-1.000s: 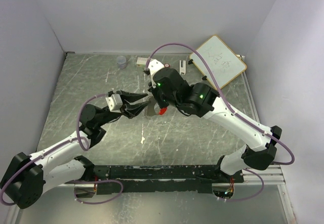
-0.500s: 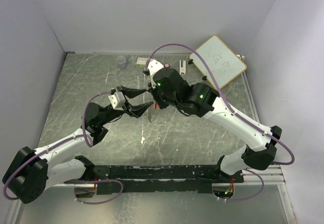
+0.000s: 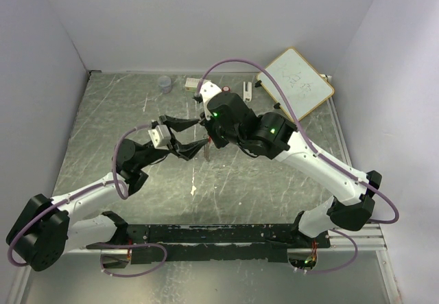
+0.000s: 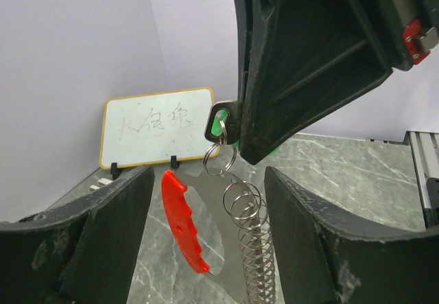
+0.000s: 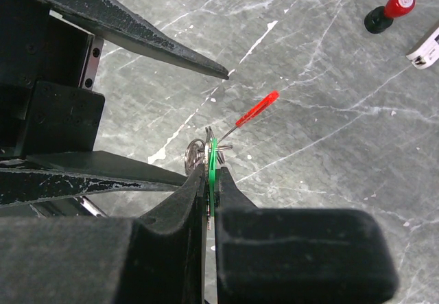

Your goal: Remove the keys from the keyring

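Neither key is off yet, as far as I can judge. The green key (image 4: 219, 122) is threaded on the small loop at the top of the keyring (image 4: 250, 249). The red key (image 4: 182, 218) hangs from that same loop, beside the wire coil that trails down. The whole job is left: each key has to be worked round the loop and slid free.

The bunch is in the air above the tabletop (image 4: 357, 173), not resting on it. My right fingers (image 5: 195, 201) are clamped tight on the head of the green key, and everything else dangles from that pinch. From the right wrist the red key sticks out past the tips, clear of them.

My left fingers (image 4: 116, 228) are spread wide and hold nothing. One stands on each side of the hanging red key and coil, near both. I cannot tell whether either one touches. To my mind they are placed to close on the red key or the loop.

The whiteboard (image 4: 156, 127) leans at the far wall, well apart.
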`<state>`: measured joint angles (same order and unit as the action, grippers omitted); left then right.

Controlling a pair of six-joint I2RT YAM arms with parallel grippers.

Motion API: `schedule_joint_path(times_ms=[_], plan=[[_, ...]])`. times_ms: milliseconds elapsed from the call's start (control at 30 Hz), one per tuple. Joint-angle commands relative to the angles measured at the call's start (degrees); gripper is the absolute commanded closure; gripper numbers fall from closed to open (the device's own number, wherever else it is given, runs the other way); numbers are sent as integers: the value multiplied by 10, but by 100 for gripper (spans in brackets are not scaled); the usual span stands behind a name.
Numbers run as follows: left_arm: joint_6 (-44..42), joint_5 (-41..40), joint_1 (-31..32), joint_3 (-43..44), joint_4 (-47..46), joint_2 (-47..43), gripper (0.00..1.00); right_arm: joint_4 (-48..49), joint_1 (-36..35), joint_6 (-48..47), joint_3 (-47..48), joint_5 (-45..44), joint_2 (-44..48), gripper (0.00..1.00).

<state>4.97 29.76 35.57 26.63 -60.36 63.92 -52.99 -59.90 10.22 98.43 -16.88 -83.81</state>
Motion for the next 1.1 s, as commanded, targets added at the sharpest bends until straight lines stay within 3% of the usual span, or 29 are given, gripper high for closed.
schedule_joint_path(times_ms=[0,133,500,1067], plan=[[6,24,-1,20,-46,2,26,10,-2,-6,-1,5,2,100],[-1,20,-1,23,-36,3,35,10,-2,-6,0,5,5,100],[-23,4,-1,35,-13,7,46,10,-3,-7,-2,9,7,100],[-24,12,-1,57,-13,38,54,14,-4,-8,-2,15,11,100]])
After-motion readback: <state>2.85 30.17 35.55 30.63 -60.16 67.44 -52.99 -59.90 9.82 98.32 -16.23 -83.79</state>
